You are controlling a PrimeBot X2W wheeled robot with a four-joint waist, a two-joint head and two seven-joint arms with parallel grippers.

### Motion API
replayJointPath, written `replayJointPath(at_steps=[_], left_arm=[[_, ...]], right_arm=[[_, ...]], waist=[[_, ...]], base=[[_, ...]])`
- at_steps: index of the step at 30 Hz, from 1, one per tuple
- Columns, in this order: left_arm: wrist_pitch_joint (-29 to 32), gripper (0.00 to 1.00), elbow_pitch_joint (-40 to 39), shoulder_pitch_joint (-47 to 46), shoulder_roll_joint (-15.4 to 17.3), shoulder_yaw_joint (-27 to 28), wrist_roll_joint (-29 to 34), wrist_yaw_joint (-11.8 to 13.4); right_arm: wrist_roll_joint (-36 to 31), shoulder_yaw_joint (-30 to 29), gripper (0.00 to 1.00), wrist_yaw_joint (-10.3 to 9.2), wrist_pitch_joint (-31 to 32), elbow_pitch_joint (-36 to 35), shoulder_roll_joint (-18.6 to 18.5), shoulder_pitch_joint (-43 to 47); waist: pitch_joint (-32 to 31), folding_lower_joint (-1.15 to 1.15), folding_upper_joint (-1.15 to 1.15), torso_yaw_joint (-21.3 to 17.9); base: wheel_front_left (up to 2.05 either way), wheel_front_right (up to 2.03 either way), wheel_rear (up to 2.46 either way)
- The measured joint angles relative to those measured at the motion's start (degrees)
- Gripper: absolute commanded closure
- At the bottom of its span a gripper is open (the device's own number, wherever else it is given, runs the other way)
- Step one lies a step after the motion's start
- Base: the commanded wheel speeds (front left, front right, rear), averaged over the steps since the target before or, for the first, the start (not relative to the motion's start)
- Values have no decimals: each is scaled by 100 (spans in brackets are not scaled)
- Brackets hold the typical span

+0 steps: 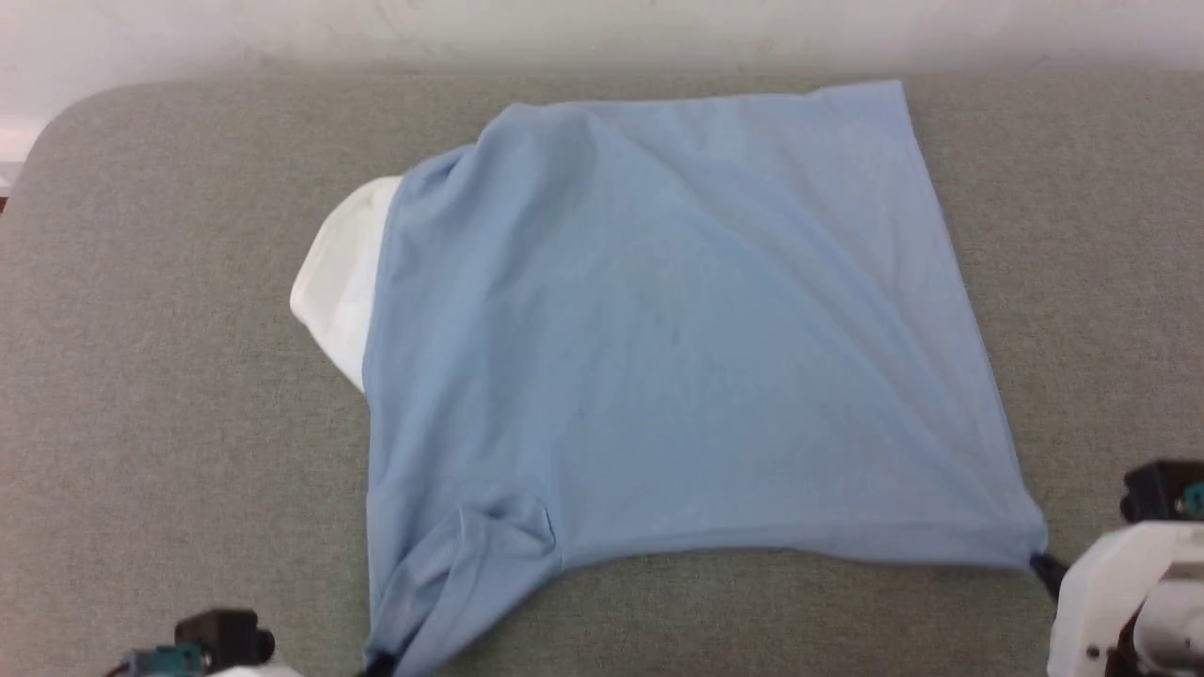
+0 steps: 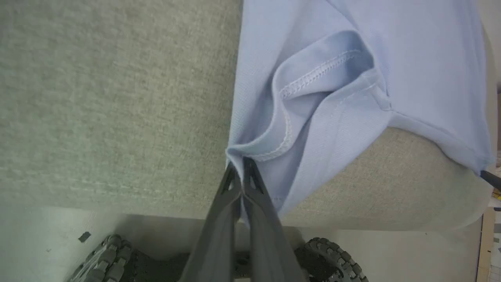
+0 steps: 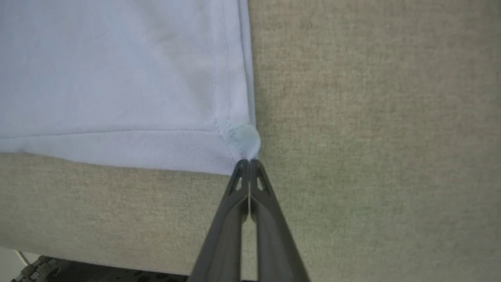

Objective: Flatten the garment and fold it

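Tightly, left tool and right tool pinch garment — near edge.

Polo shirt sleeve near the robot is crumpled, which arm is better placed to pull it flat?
Left. The left gripper is shut on the polo shirt right at the crumpled sleeve; the right gripper pinches the flat hem corner, away from it.

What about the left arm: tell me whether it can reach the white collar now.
Probably not yet: the left gripper is shut on the garment's sleeve hem. The collar lies uncovered past bare table, so letting go should free the way.
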Motion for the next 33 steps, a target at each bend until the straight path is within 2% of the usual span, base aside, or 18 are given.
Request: replayJointPath(at_steps=[4, 8, 10, 14, 17, 21, 25, 33], left_arm=[[120, 100, -12, 300, 18, -82, -18, 78], [-144, 100, -69, 426, 21, -98, 110, 71], [-665, 100, -133, 417, -9, -37, 361, 15], [-1951, 100, -118, 174, -59, -29, 1181, -133], [-2737, 100, 0, -211, -204, -126, 1713, -180], [-3337, 100, 257, -775, -299, -242, 2178, -180], [-3483, 100, 493, -1421, -281, -303, 2425, -232], [-3250, 100, 940, -2838, -52, -377, 2639, -441]], right_arm=[[-119, -197, 100, 0, 313, -221, 253, 469], [-167, -356, 100, 0, 275, -409, 445, 802], [-151, -346, 100, -1, -38, -469, 509, 868], [-160, -180, 100, -2, -1113, -545, 525, 855], [-169, 103, 100, -2, -1875, -481, 415, 781], [-201, 396, 100, -2, -2579, -368, 163, 481], [-280, 587, 100, -2, -2908, -280, -62, -20], [-332, 814, 100, -1, -2822, 109, -482, -1187]], waist=[[-35, 0, 0, 27], [-52, 1, 0, 54], [-52, 0, 0, 59], [-41, 1, 0, 52], [-31, 1, 0, 32], [-11, 1, 0, 8], [45, 1, 0, -8], [343, 2, 0, -17]], base=[[0, 0, 0], [0, 0, 0], [0, 0, 0], [0, 0, 0], [0, 0, 0], [0, 0, 0], [0, 0, 0], [0, 0, 0]])
